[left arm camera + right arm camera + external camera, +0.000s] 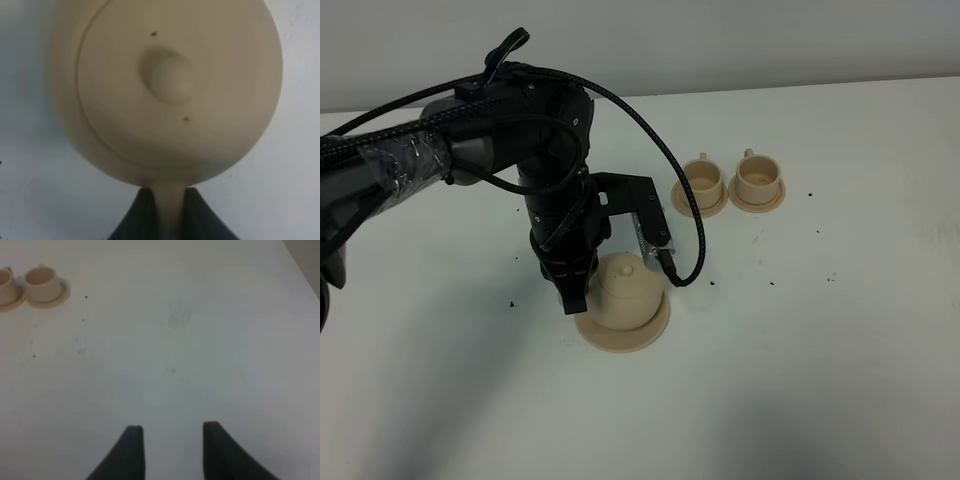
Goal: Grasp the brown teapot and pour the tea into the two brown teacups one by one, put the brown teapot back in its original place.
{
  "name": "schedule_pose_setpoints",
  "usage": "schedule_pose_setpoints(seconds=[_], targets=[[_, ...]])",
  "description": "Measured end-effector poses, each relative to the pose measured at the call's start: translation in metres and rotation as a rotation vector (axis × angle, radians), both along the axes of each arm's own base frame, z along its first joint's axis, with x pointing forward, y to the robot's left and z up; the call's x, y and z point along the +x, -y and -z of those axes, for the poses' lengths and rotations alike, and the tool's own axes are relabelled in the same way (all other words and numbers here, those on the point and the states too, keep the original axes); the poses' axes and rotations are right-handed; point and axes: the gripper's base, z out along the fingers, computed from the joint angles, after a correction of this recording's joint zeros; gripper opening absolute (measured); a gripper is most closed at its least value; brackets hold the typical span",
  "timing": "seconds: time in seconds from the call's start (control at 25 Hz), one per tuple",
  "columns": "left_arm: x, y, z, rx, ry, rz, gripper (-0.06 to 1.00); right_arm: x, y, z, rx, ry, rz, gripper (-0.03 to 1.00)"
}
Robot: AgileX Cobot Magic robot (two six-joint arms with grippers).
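The brown teapot (628, 284) stands on its round saucer, the original place (638, 335), near the middle of the table. In the left wrist view the teapot (165, 85) fills the frame, lid knob up. My left gripper (169, 200) is shut on its loop handle, a dark finger on each side. From above, the left gripper (574, 296) sits at the pot's left side. The two brown teacups (703, 180) (757, 175) stand on small saucers behind and to the right. My right gripper (172, 427) is open over bare table, with the cups (42, 281) far off.
The black left arm (470, 140) and its cable (660, 160) reach in from the left over the teapot. Small dark specks (772, 282) dot the white table (820, 380). The table's far edge runs along the wall.
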Motion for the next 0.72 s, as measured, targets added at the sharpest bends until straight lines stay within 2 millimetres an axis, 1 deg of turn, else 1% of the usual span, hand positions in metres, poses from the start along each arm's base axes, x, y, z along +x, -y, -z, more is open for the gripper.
schedule_pose_setpoints(seconds=[0.48,0.56,0.72], targets=[[0.000,0.000,-0.001,-0.004,0.007,0.002,0.15,0.000,0.000,0.000,0.000,0.000,0.000,0.31],[0.000,0.000,-0.006,-0.016,0.027,0.002,0.15,0.000,0.000,0.000,0.000,0.000,0.000,0.31],[0.003,-0.001,-0.022,-0.059,0.097,-0.004,0.15,0.000,0.000,0.000,0.000,0.000,0.000,0.31]])
